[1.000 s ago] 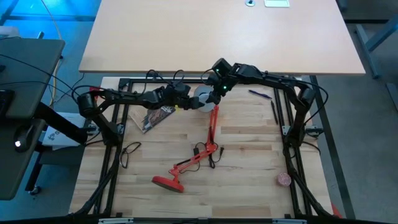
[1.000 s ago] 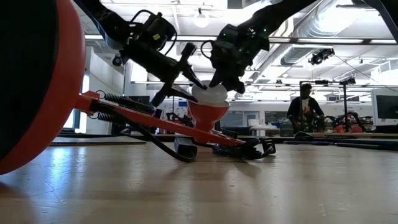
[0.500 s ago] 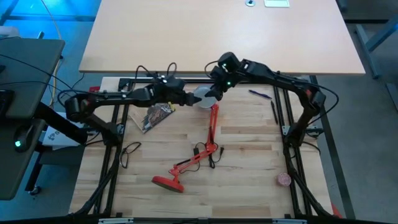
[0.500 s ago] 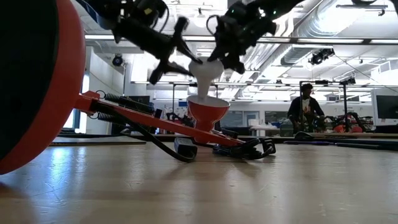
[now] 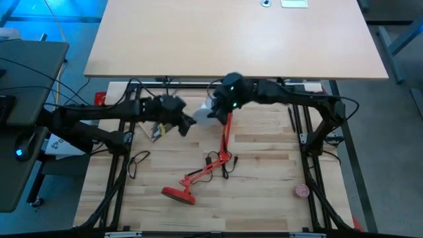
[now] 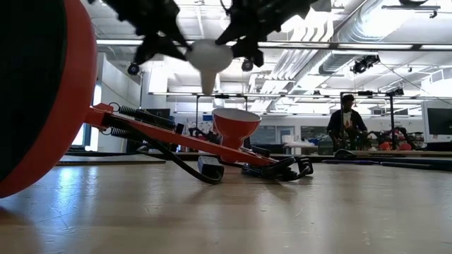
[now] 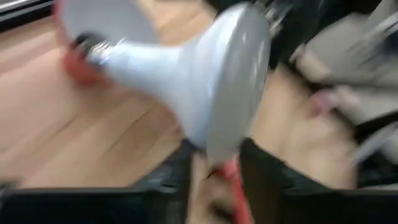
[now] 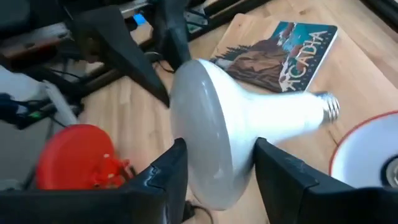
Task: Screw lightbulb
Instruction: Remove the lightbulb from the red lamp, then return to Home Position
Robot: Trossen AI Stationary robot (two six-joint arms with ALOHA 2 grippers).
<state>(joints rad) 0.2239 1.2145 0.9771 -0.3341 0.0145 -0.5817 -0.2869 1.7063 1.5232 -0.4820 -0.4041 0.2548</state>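
Lifted since a sec ago: lightbulb (image 6: 207, 58) now well above lamp shade (image 6: 236, 125), neck down. Right tool (image 8: 214, 171) pinches its dome; left tool (image 5: 186, 123) beside, grip unclear. Light, slick, fragile glass: hold dome gently.

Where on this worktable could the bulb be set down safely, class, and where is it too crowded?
Free: bare wood between the red lamp and the pink disc; also between the black cable and the lamp base. Crowded: the far edge, where both claws, left claw and right claw, meet at the lightbulb, beside the booklet.
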